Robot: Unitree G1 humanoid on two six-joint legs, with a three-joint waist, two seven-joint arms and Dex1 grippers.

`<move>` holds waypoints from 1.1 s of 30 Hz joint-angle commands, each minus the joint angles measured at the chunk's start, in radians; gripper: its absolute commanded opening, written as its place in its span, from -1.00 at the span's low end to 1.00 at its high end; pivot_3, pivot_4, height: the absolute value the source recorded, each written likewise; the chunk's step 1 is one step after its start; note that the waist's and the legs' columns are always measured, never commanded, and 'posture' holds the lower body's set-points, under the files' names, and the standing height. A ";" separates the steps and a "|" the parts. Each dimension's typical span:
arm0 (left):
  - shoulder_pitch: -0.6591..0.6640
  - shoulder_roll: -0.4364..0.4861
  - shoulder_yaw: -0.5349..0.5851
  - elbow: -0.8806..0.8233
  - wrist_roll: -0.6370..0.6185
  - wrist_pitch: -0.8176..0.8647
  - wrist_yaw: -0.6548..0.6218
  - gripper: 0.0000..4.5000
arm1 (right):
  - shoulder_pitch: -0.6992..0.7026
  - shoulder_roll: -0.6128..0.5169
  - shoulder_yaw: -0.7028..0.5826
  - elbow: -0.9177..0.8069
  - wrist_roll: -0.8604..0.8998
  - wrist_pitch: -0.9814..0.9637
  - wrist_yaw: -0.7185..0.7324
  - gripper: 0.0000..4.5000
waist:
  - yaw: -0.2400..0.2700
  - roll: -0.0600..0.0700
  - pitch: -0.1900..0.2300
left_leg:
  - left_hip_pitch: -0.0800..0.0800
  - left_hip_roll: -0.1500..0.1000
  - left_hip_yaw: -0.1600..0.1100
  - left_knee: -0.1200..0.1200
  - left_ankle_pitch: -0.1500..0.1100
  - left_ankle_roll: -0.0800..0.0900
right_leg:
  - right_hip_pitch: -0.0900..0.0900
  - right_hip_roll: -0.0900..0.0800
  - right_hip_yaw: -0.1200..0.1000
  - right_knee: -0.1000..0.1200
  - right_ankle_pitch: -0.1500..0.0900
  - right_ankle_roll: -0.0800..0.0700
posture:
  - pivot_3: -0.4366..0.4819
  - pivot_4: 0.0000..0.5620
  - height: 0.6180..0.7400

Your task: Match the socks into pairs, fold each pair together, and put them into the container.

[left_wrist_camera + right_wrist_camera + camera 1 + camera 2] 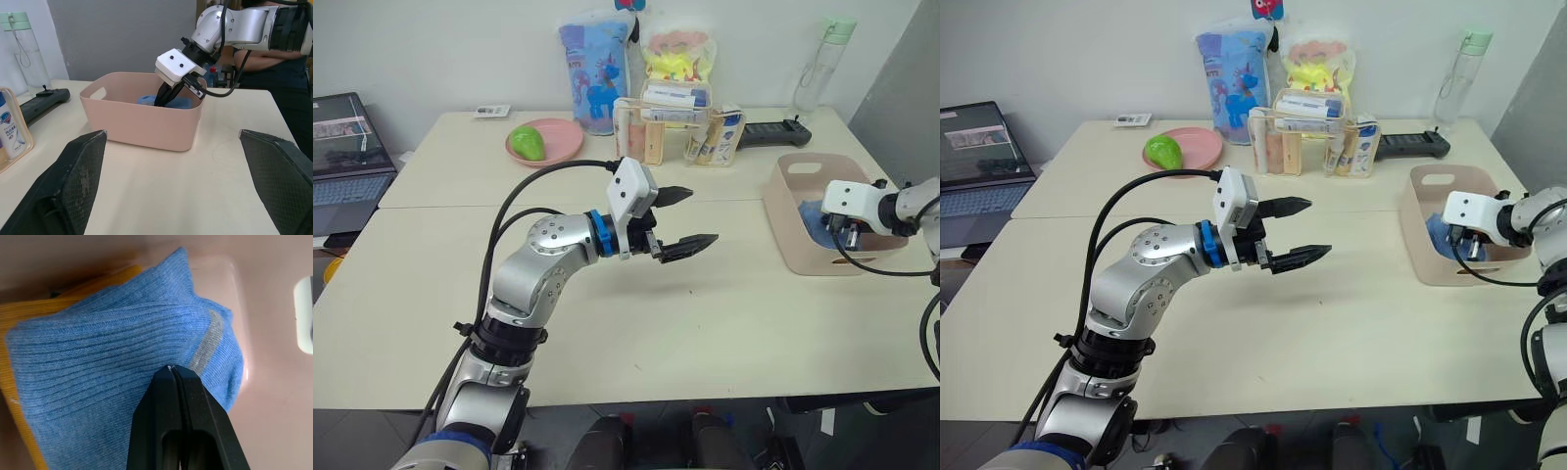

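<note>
At frame centre our left gripper (688, 217) hangs spread and empty. At right, our right gripper (172, 369) presses shut against the light blue pair (112, 382) in the pink container (793, 245); withdrawing, we could snag its knit.

Silver-grey jointed arms, blue wrist ring, white camera blocks, black cables — black two-fingered left hand (687, 217)

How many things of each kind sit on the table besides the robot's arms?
Bins: 1, pink
Plates: 1, pink
Clear boxes of packets: 3
Snack bags: 2
Water bottles: 1
Black bars: 1
Green fruits: 1
Total: 10
</note>
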 commanded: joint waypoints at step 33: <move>0.496 0.031 0.247 -0.010 0.236 -0.235 0.384 1.00 | 0.788 0.589 -0.291 -1.294 0.400 0.621 -0.616 0.98 | 0.007 0.000 -0.002 | 0.000 -0.001 -0.004 0.001 0.001 -0.001 | -0.001 0.000 -0.001 0.003 0.001 0.000 | -0.05 -0.47 1.00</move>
